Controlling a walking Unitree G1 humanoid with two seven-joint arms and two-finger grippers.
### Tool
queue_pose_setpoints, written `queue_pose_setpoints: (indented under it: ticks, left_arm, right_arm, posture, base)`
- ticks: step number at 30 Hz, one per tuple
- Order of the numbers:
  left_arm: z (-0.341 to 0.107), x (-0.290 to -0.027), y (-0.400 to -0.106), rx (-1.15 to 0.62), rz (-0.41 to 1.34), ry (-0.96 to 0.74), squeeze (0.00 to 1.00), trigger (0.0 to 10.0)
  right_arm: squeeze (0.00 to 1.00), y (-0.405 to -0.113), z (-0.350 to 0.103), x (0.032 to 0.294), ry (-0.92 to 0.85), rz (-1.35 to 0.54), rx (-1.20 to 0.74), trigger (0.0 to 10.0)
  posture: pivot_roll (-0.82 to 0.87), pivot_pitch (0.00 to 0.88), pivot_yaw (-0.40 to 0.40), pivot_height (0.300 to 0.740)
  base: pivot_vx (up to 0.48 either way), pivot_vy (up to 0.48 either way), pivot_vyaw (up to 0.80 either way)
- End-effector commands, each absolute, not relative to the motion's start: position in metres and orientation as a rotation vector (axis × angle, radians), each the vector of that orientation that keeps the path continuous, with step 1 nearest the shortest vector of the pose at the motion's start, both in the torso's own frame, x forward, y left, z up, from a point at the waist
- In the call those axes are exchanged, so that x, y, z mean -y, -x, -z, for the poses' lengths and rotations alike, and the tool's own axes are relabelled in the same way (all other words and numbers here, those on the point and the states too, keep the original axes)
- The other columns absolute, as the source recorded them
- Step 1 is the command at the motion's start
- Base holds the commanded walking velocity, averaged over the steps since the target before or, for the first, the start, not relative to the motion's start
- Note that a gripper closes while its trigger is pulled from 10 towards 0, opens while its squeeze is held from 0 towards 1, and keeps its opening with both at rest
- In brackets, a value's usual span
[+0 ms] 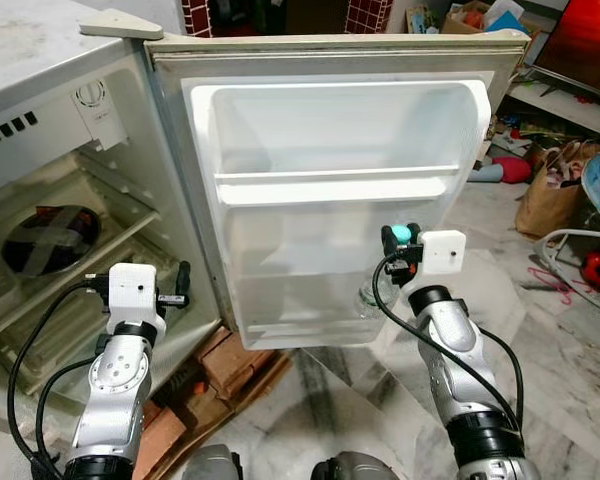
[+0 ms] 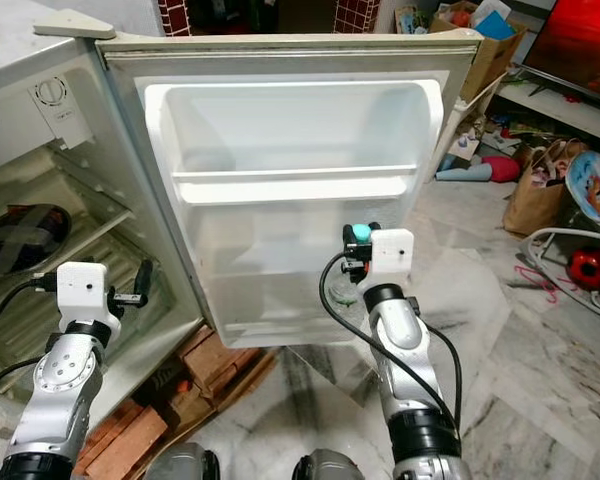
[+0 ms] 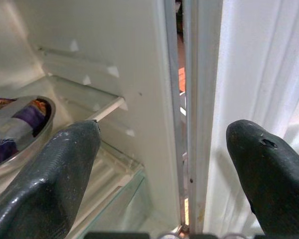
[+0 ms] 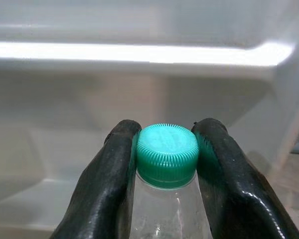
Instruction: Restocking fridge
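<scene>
Fridge (image 1: 40, 150) stands open, door (image 1: 335, 200) swung wide toward the robot.

Right arm: forearm raised and reaching forward to the door's lower part. Right gripper (image 4: 165, 149) has its 2 fingers (image 4: 102, 184) closed on the neck of a clear bottle (image 4: 169, 209), pressed against either side of the green cap (image 4: 167, 154). Bottle is upright, held just in front of the lower door shelf (image 1: 300, 325), below the upper door shelf (image 1: 335, 185).

Left arm: forearm raised, left gripper (image 3: 164, 164) at the fridge's hinge side. Fingers spread wide, holding nothing. A steel bowl (image 3: 15, 124) sits on an inner rack (image 1: 70, 255).

Bricks (image 1: 230, 365) lie under the door.
</scene>
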State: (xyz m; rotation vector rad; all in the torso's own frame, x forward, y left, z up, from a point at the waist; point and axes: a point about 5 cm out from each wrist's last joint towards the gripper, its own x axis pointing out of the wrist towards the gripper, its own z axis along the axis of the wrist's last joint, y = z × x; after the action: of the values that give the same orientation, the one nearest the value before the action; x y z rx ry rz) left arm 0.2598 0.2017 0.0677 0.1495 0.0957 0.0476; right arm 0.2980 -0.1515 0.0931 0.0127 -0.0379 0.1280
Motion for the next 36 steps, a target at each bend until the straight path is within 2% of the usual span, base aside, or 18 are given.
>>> queue_pose_setpoints:
  ticks: [1, 9, 16, 22, 36]
  left_arm:
    - [-0.072, -0.199, -0.264, -0.09, -0.03, -0.165, 0.0, 10.0]
    - [-0.075, -0.195, -0.27, -0.076, -0.04, -0.151, 0.0, 10.0]
    - [-0.082, -0.202, -0.268, -0.042, -0.1, -0.137, 0.0, 10.0]
    - [-0.08, -0.21, -0.26, -0.05, -0.144, -0.131, 0.0, 10.0]
    - [-0.078, -0.208, -0.257, -0.047, -0.125, -0.107, 0.0, 10.0]
  right_arm:
    - [0.0, -0.304, -0.103, 0.148, -0.005, -0.143, 0.068, 10.0]
    - [0.0, -0.307, -0.107, 0.134, 0.0, -0.184, 0.091, 10.0]
    - [0.0, -0.305, -0.104, 0.132, -0.01, -0.194, 0.083, 10.0]
    - [0.0, -0.305, -0.1, 0.139, -0.009, -0.171, 0.063, 10.0]
    - [0.0, -0.311, -0.103, 0.147, 0.032, -0.167, 0.072, 10.0]
  posture:
    - [0.04, 0.074, -0.063, 0.701]
    - [0.01, 0.087, -0.046, 0.648]
    - [0.03, 0.1, -0.056, 0.648]
    - [0.04, 0.099, -0.063, 0.648]
    - [0.03, 0.092, -0.077, 0.648]
  base:
    - [0.0, 0.0, 0.0]
    - [0.0, 0.0, 0.0]
    - [0.0, 0.0, 0.0]
    - [0.0, 0.0, 0.0]
    - [0.0, 0.0, 0.0]
